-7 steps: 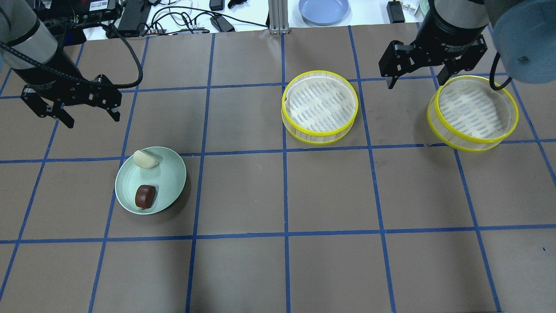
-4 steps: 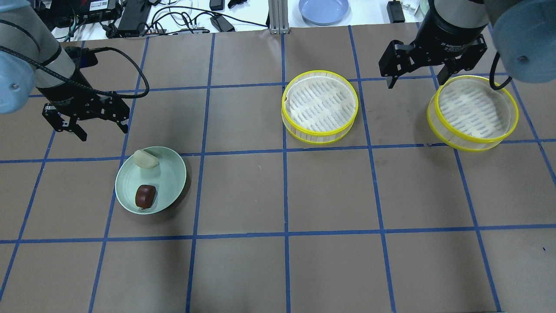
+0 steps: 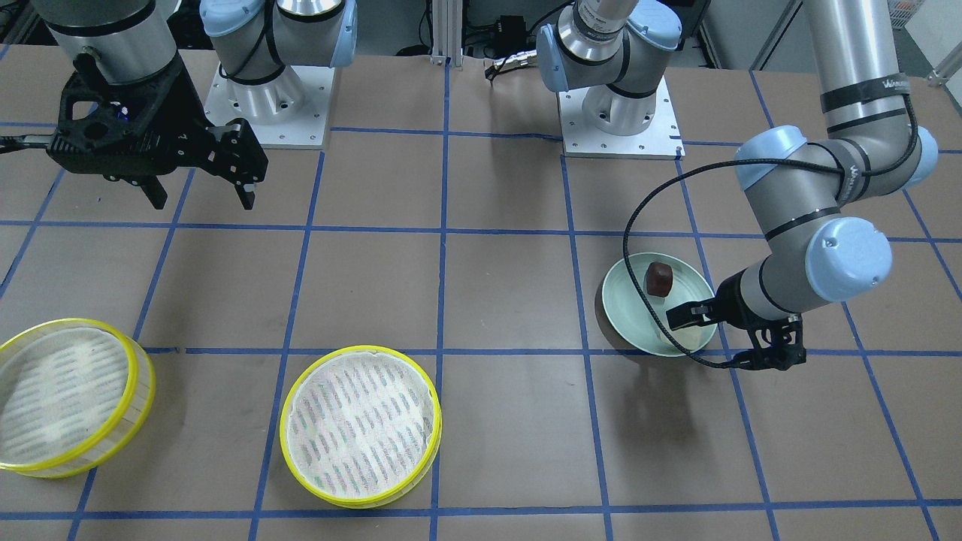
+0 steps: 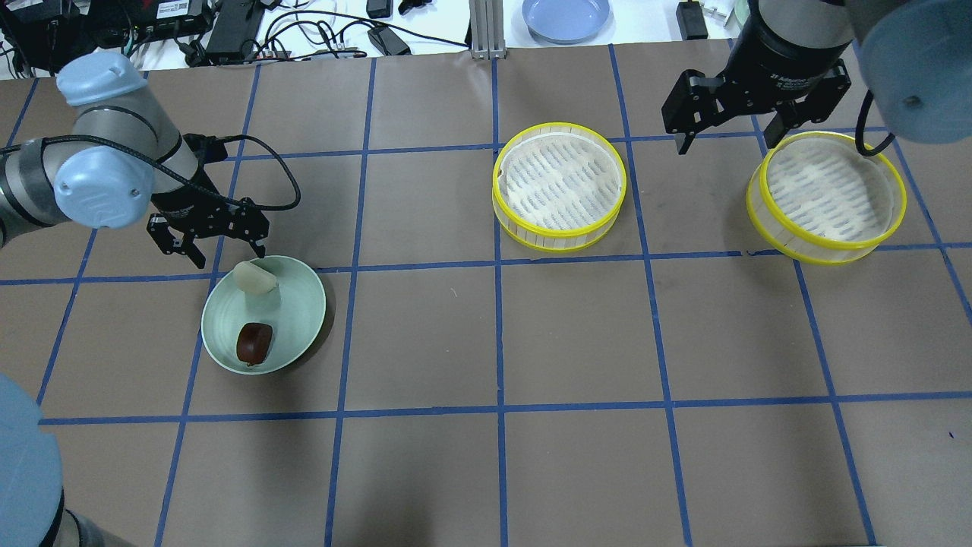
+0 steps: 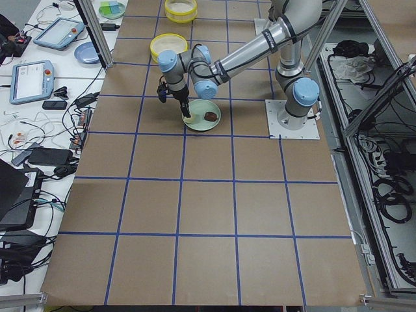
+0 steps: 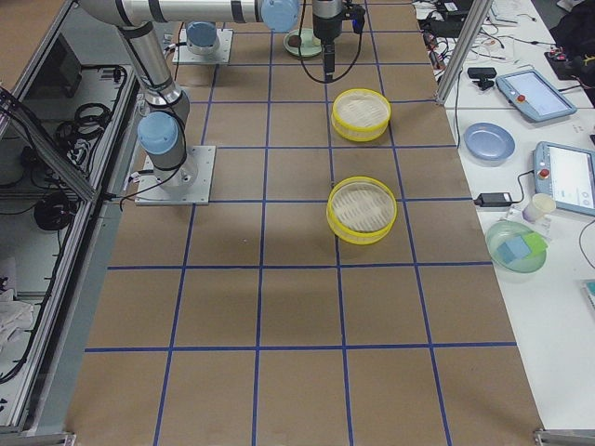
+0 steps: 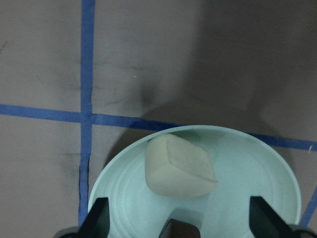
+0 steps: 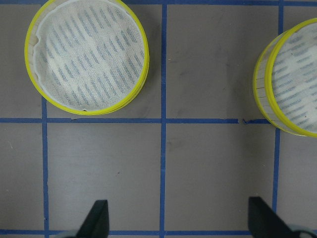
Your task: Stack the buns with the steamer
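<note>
The pale cream bun (image 4: 254, 279) and the dark reddish-brown bun (image 4: 254, 343) lie on a pale green plate (image 4: 300, 304). My left gripper (image 4: 228, 258) is open and hangs low over the plate's far edge, just beyond the cream bun (image 7: 179, 167), touching nothing. In the front-facing view my left arm partly hides the cream bun; the brown bun (image 3: 659, 279) shows. Two empty steamer trays stand apart, one in the middle (image 4: 560, 186) and one at the right (image 4: 828, 196). My right gripper (image 4: 727, 143) is open and empty, high between the two trays.
The plate sits left of centre on the brown, blue-taped table. A blue plate (image 4: 566, 17), cables and boxes lie beyond the table's far edge. Both trays show in the right wrist view, one at the upper left (image 8: 89, 54) and one at the right edge (image 8: 294, 79).
My left gripper has moved right and down, from well left of the plate to its far edge by the cream bun. My right arm, the buns and the trays have not moved.
</note>
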Motion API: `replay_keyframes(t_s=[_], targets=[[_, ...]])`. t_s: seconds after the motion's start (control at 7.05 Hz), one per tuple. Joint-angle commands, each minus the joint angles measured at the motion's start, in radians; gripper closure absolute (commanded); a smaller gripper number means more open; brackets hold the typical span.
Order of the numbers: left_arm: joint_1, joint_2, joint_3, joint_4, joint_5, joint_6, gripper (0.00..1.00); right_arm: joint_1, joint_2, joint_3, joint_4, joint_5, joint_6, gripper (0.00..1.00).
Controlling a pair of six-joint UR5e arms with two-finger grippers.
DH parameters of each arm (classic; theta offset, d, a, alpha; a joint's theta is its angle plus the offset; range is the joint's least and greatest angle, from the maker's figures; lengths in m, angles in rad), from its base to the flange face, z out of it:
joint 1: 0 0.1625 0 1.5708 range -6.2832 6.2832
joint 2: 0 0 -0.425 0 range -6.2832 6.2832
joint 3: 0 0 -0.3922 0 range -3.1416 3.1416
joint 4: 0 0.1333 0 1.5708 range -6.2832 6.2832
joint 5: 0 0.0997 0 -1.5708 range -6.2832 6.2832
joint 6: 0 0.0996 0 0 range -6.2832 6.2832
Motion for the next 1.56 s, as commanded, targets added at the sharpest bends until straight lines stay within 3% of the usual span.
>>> replay_keyframes(t_s=[0.0, 0.14, 0.43, 0.71, 0.85, 1.13, 1.42], targets=[[0.000, -0.062, -0.006, 0.009, -0.003, 0.004, 0.00, 0.000, 0.000, 0.003, -0.001, 0.001, 0.000, 0.00], [0.000, -0.079, -0.005, 0.021, -0.003, 0.004, 0.00, -0.002, 0.001, 0.003, -0.002, 0.003, 0.002, 0.00], [0.000, -0.101, 0.009, 0.070, -0.006, 0.003, 0.99, -0.002, 0.000, 0.003, -0.002, 0.001, 0.002, 0.00], [-0.002, -0.089, 0.012, 0.072, -0.015, -0.010, 1.00, -0.002, 0.000, 0.003, -0.001, 0.001, 0.002, 0.00], [-0.003, -0.066, 0.018, 0.073, -0.085, -0.046, 1.00, -0.002, 0.000, 0.003, -0.001, 0.003, 0.002, 0.00], [-0.059, -0.014, 0.105, 0.056, -0.153, -0.249, 1.00, -0.002, 0.001, 0.003, -0.002, 0.003, 0.002, 0.00], [-0.205, -0.018, 0.188, 0.103, -0.230, -0.553, 1.00, -0.008, 0.003, 0.003, -0.001, 0.003, -0.014, 0.00]])
